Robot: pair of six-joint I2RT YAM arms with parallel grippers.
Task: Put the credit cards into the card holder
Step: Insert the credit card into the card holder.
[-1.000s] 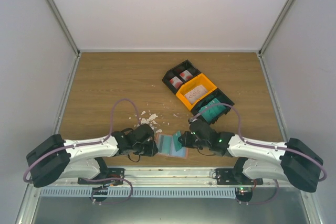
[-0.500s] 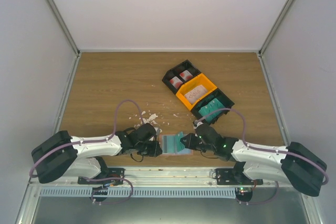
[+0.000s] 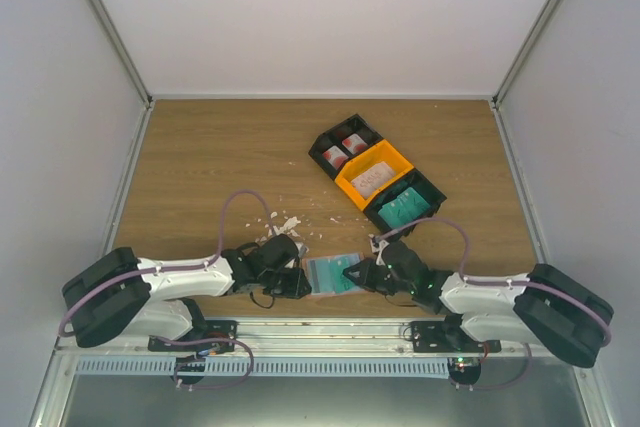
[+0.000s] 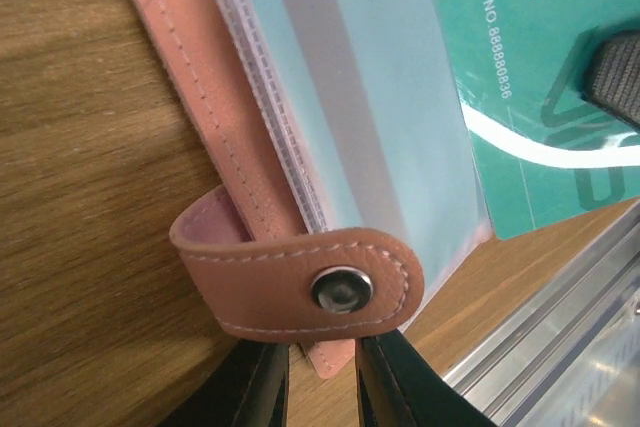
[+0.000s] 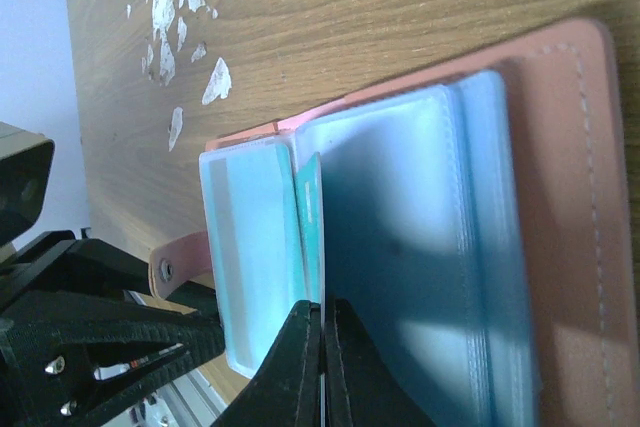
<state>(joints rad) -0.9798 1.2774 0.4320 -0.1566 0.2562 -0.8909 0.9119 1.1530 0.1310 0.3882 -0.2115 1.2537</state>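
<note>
Top external view: card holder [image 3: 330, 273] lies open on the wooden table [image 3: 200, 167], close to the near edge, between the two grippers. Left gripper [image 3: 298, 282] is at its left end, right gripper [image 3: 354, 272] at its right end. White crumbs [image 3: 282, 224] are scattered just beyond the left gripper. Farther back and to the right, three bins sit in a diagonal row, touching: a black bin [image 3: 317, 150] with white-and-red cards [image 3: 342, 149], an orange bin [image 3: 402, 160] in the middle, and a second black bin [image 3: 433, 193] with teal cards [image 3: 403, 207]. Left wrist view: salmon cover face up, clear sleeves [image 4: 370, 97] fanned over it, snap tab [image 4: 300, 282] curled over with its metal stud showing. The left fingers [image 4: 262, 387] stand a little apart with a pink corner of the holder and bare table showing in the gap, so not clamped on the holder. A teal credit card [image 4: 540, 97], chip and printed number visible, lies partly under a sleeve, with a dark finger pad resting on its outer part. Right wrist view: the right fingers are pressed together on that card's edge. The card stands edge-on between two sleeves near the holder's fold.
</note>
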